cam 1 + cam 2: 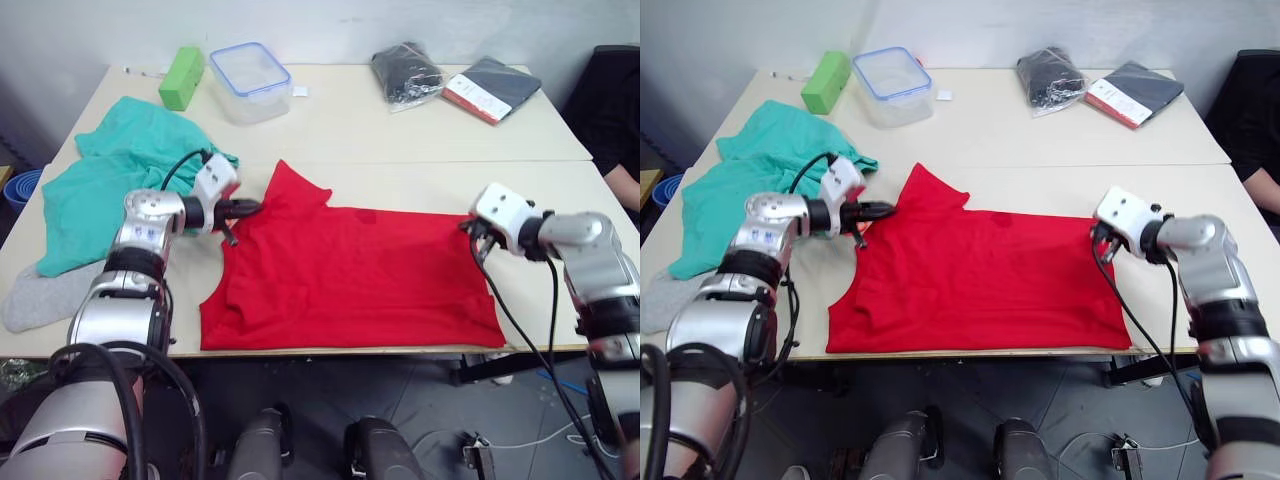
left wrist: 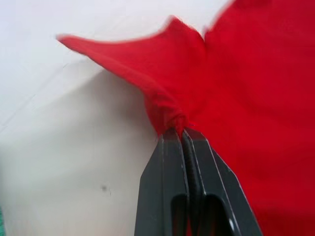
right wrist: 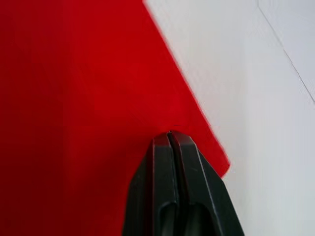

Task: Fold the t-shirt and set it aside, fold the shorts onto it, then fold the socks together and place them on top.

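T-shirt (image 1: 355,275) is spread flat on the near part of the table (image 1: 400,130), long axis running left-right between the 2 arms. Far edge is held at both ends, near edge lies along the table's front edge.

Left gripper (image 1: 243,208): fingers clamped on a bunched pinch of red fabric at the t-shirt's far-left corner, as seen in the left wrist view (image 2: 179,129). The pointed flap next to it is lifted slightly off the table.

Right gripper (image 1: 1102,232): fingers closed on the far-right edge of the t-shirt; right wrist view (image 3: 170,135) shows the tips pressed together with the red edge pinched between them.

Key relation: both grips sit on the far long edge, each arm on its own side, so neither is nearer. The free edge lies toward the robot. Judged next move: right gripper opens and grips again at the far-right corner, before a fold across the short axis. Both grips need to travel level, otherwise the fold skews.

Shorts (image 1: 110,185) are heaped at the left of the table, just beyond the left gripper, apart from the t-shirt. 1 sock (image 1: 40,295) is seen at the near-left table edge, partly under the shorts. Fold 1 of the task is judged in progress; shorts and socks not yet handled.
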Controlling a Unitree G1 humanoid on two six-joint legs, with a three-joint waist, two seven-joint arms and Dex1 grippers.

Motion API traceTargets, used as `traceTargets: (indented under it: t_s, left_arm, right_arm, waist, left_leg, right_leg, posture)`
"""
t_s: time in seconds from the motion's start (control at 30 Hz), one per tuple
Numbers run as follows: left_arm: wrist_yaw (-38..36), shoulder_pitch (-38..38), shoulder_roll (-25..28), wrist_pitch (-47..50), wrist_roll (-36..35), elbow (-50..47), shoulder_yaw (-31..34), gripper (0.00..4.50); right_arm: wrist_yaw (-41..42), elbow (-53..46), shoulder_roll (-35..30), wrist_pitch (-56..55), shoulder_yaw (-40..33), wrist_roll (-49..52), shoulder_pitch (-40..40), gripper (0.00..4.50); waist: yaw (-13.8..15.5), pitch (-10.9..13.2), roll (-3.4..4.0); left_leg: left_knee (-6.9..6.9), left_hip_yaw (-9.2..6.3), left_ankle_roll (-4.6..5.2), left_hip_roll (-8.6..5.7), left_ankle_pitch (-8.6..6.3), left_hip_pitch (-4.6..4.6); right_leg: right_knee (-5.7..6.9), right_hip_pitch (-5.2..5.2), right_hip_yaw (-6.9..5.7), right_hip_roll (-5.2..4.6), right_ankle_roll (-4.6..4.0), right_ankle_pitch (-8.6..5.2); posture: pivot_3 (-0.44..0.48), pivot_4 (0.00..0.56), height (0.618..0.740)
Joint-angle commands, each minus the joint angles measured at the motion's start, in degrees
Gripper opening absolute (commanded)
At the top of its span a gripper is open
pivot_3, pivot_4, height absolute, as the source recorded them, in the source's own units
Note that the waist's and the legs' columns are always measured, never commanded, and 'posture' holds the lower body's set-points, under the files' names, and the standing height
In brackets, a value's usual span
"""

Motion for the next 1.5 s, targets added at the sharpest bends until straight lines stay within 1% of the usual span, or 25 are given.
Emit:
traceTargets:
  t_s: [0.03, 0.1, 0.13, 0.17, 0.2, 0.27, 0.3, 0.33, 0.4, 0.47, 0.53, 0.6, 0.67, 0.77, 0.93, 1.07, 1.27, 1.3, 1.33, 1.37, 1.5]
  left_arm:
    - [2.74, 2.38, 2.41, -9.58, 1.67, -3.37, -1.01, 0.02]
    - [3.63, 3.44, 2.98, -11.3, 1.73, -3.37, -1.04, 0.02]
    - [3.94, 3.44, 3.03, -10.7, 1.32, -3.05, -0.66, 0.02]
    - [4.15, 3.03, 3.02, -9.82, 0.83, -2.55, -0.27, 0.02]
    - [4.48, 2.47, 3.01, -9.04, 0.61, -2.0, -0.06, 0.02]
    - [4.94, 1.25, 2.94, -8.0, 0.58, -1.12, 0.01, 0.02]
    - [5.16, 0.55, 2.81, -7.64, 0.7, -0.75, -0.03, 0.02]
    - [5.36, -0.02, 2.68, -7.38, 0.8, -0.44, -0.05, 0.0]
    - [5.74, -1.03, 2.34, -6.92, 0.99, 0.08, -0.14, 0.0]
    - [6.04, -1.69, 1.95, -6.6, 1.05, 0.34, -0.19, 0.0]
    - [5.97, -1.81, 1.64, -6.49, 0.84, 0.25, -0.12, 0.0]
    - [5.77, -1.47, 1.62, -6.45, 0.53, -0.07, 0.06, 0.0]
    - [5.76, -1.12, 1.77, -6.43, 0.33, -0.26, 0.26, 0.0]
    - [5.89, -0.72, 2.15, -6.37, 0.07, -0.43, 0.6, 0.0]
    - [6.03, -0.55, 2.23, -6.2, -0.17, -0.77, 0.87, 0.0]
    - [6.34, -0.6, 2.13, -6.23, -0.43, -0.93, 0.96, 0.0]
    - [6.44, -0.79, 2.05, -6.1, -0.7, -1.18, 1.04, 0.0]
    - [6.39, -0.85, 2.09, -6.06, -0.74, -1.21, 1.05, 0.0]
    - [6.36, -0.89, 2.12, -6.02, -0.77, -1.23, 1.06, 0.0]
    - [6.34, -0.92, 2.14, -5.99, -0.79, -1.24, 1.06, 0.0]
    - [6.33, -1.07, 2.21, -5.94, -0.88, -1.18, 1.12, 0.0]
  right_arm:
    - [-2.94, -8.14, -1.89, -5.35, -4.23, 0.93, 4.87, 0.0]
    - [-4.07, -9.6, -1.65, -3.64, -5.65, 1.65, 6.67, 0.0]
    - [-4.4, -10.08, -0.97, -0.63, -6.47, 2.66, 6.74, 0.0]
    - [-4.19, -10.29, 0.12, 5.21, -7.16, 4.58, 5.57, 0.0]
    - [-3.75, -10.43, 1.11, 10.36, -7.46, 6.4, 3.8, 0.0]
    - [-3.0, -9.83, 2.92, 16.47, -7.16, 8.57, -1.28, 0.0]
    - [-2.7, -8.17, 3.88, 19.34, -6.26, 8.76, -5.17, 0.0]
    - [-2.56, -6.42, 4.72, 22.0, -5.49, 8.82, -8.53, 0.17]
    - [-1.79, -0.67, 6.33, 28.3, -3.22, 8.07, -15.52, 0.59]
    - [-1.96, 6.76, 7.86, 32.78, -1.5, 6.9, -21.63, 1.27]
    - [-2.71, 17.43, 9.05, 34.39, 1.47, 3.86, -27.66, 1.97]
    - [-0.88, 26.1, 9.54, 35.81, 4.47, 1.53, -31.77, 2.69]
    - [-0.01, 32.04, 10.14, 36.76, 5.38, 0.86, -34.99, 3.38]
    - [-1.19, 38.51, 11.23, 37.3, 5.43, 0.27, -38.91, 3.38]
    - [-3.13, 44.31, 11.97, 36.23, 5.91, -1.62, -41.05, 3.38]
    - [-3.59, 47.2, 12.24, 35.82, 5.29, -1.97, -42.19, 3.38]
    - [-4.72, 48.75, 12.81, 34.1, 5.33, -3.1, -41.86, 3.38]
    - [-4.83, 48.89, 12.89, 34.14, 4.96, -2.88, -41.92, 3.0]
    - [-4.94, 49.03, 12.93, 34.21, 4.64, -2.7, -42.02, 2.8]
    - [-5.01, 49.16, 12.96, 34.23, 4.4, -2.63, -42.11, 2.48]
    - [-5.39, 49.7, 13.02, 34.87, 3.08, -2.29, -42.52, 1.05]
  waist:
    - [-0.14, 0.0, 0.0]
    - [-0.12, 0.0, 0.0]
    - [-0.04, 0.0, 0.0]
    - [0.09, 0.0, 0.0]
    - [0.12, 0.0, 0.0]
    - [0.03, 0.0, 0.0]
    - [-0.02, 0.0, 0.0]
    - [-0.03, 0.0, 0.0]
    - [0.04, 0.0, 0.01]
    - [0.06, 0.0, 0.0]
    - [0.2, 0.0, 0.01]
    - [0.33, 0.0, 0.0]
    - [0.33, 0.0, 0.01]
    - [0.09, 0.01, 0.02]
    - [-0.73, 0.01, 0.02]
    - [-0.89, 0.01, 0.02]
    - [-1.18, 0.01, 0.02]
    - [-1.19, 0.01, 0.02]
    - [-1.19, 0.01, 0.02]
    - [-1.19, 0.01, 0.02]
    - [-1.2, 0.01, 0.02]
  left_leg:
    - [0.02, 0.0, 0.0, 0.01, 0.0, 0.0]
    - [0.07, 0.0, 0.01, 0.02, 0.01, 0.04]
    - [0.08, 0.0, 0.02, 0.02, 0.02, 0.06]
    - [0.11, -0.01, 0.02, 0.02, 0.02, 0.06]
    - [0.11, -0.01, 0.03, 0.0, 0.02, 0.07]
    - [0.12, -0.03, 0.04, 0.01, 0.02, 0.08]
    - [0.12, -0.03, 0.04, 0.01, 0.03, 0.08]
    - [0.12, -0.03, 0.03, 0.02, 0.03, 0.07]
    - [0.11, -0.02, 0.03, 0.01, 0.03, 0.05]
    - [0.08, -0.03, 0.03, 0.01, 0.03, 0.05]
    - [0.04, -0.04, 0.03, 0.0, 0.03, 0.06]
    - [0.05, -0.06, 0.04, -0.02, 0.03, 0.03]
    - [0.06, -0.07, 0.05, -0.05, 0.02, -0.05]
    - [0.03, -0.01, 0.07, -0.07, 0.02, -0.08]
    - [-0.01, -0.01, 0.04, 0.0, 0.03, -0.06]
    - [-0.02, -0.01, 0.04, -0.02, 0.03, -0.06]
    - [-0.02, -0.02, 0.04, -0.01, 0.03, -0.06]
    - [-0.02, -0.01, 0.04, -0.01, 0.03, -0.06]
    - [-0.01, -0.01, 0.04, -0.01, 0.03, -0.06]
    - [-0.01, -0.01, 0.04, -0.01, 0.03, -0.06]
    - [0.0, -0.02, 0.04, -0.02, 0.03, -0.06]
  right_leg:
    - [0.01, 0.0, -0.01, 0.0, 0.0, 0.0]
    - [0.04, 0.04, -0.01, 0.0, 0.0, 0.0]
    - [0.07, 0.06, 0.0, -0.01, 0.0, 0.0]
    - [0.08, 0.07, -0.01, -0.01, 0.0, 0.0]
    - [0.08, 0.09, -0.01, -0.03, 0.0, 0.0]
    - [0.07, 0.12, -0.01, -0.03, 0.0, 0.0]
    - [0.1, 0.1, -0.01, -0.02, -0.01, 0.0]
    - [0.12, 0.07, -0.01, -0.02, -0.01, 0.0]
    - [0.16, 0.02, -0.02, -0.02, -0.01, -0.01]
    - [0.13, 0.02, -0.04, -0.04, -0.02, -0.01]
    - [0.12, 0.03, -0.08, -0.05, -0.02, -0.01]
    - [0.13, 0.03, -0.12, -0.07, -0.02, -0.01]
    - [0.12, -0.02, -0.15, -0.09, -0.01, 0.0]
    - [0.15, -0.06, -0.13, -0.11, -0.01, 0.0]
    - [0.17, -0.1, -0.16, -0.08, -0.02, -0.01]
    - [0.17, -0.09, -0.17, -0.08, -0.01, -0.01]
    - [0.19, -0.08, -0.17, -0.08, -0.02, -0.01]
    - [0.2, -0.07, -0.17, -0.08, -0.02, -0.01]
    - [0.2, -0.07, -0.16, -0.08, -0.01, -0.01]
    - [0.19, -0.07, -0.17, -0.08, -0.01, 0.0]
    - [0.19, -0.06, -0.16, -0.08, -0.01, -0.01]
  posture:
    - [0.0, 0.15, 0.74]
    - [0.0, 0.15, 0.74]
    - [0.0, 0.15, 0.74]
    - [0.0, 0.15, 0.74]
    - [0.0, 0.15, 0.74]
    - [0.0, 0.15, 0.74]
    - [0.0, 0.15, 0.74]
    - [0.0, 0.15, 0.74]
    - [0.0, 0.15, 0.74]
    - [0.0, 0.15, 0.74]
    - [0.0, 0.15, 0.74]
    - [0.0, 0.15, 0.74]
    - [0.0, 0.15, 0.74]
    - [0.0, 0.15, 0.74]
    - [0.0, 0.15, 0.74]
    - [0.0, 0.15, 0.74]
    - [0.0, 0.15, 0.74]
    - [0.0, 0.15, 0.74]
    - [0.0, 0.15, 0.74]
    - [0.0, 0.15, 0.74]
    - [0.0, 0.15, 0.74]
